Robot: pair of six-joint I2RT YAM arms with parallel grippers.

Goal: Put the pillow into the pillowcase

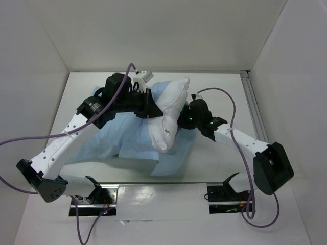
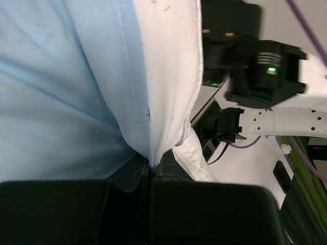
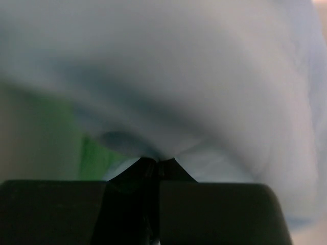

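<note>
The white puffy pillow (image 1: 168, 112) is held up off the table, standing on end between my two grippers. The pillowcase (image 1: 115, 143) spreads to the left and front of it and is drawn up to my left gripper, light blue face up. My left gripper (image 1: 148, 104) is shut on a fold at the pillow's left side. In the left wrist view (image 2: 152, 162) the jaws pinch white pillow cloth (image 2: 171, 61), with light blue pillowcase cloth (image 2: 56, 81) pressed against it. My right gripper (image 1: 185, 118) is shut on the pillow's right side. In the right wrist view (image 3: 157, 164) it pinches pale cloth (image 3: 194, 76) beside a patch of green (image 3: 94, 153).
White walls close in the table on the left, back and right. A metal rail (image 1: 254, 109) runs along the right edge. Purple cables (image 1: 232, 109) loop over both arms. Two black mounts (image 1: 225, 196) sit at the near edge.
</note>
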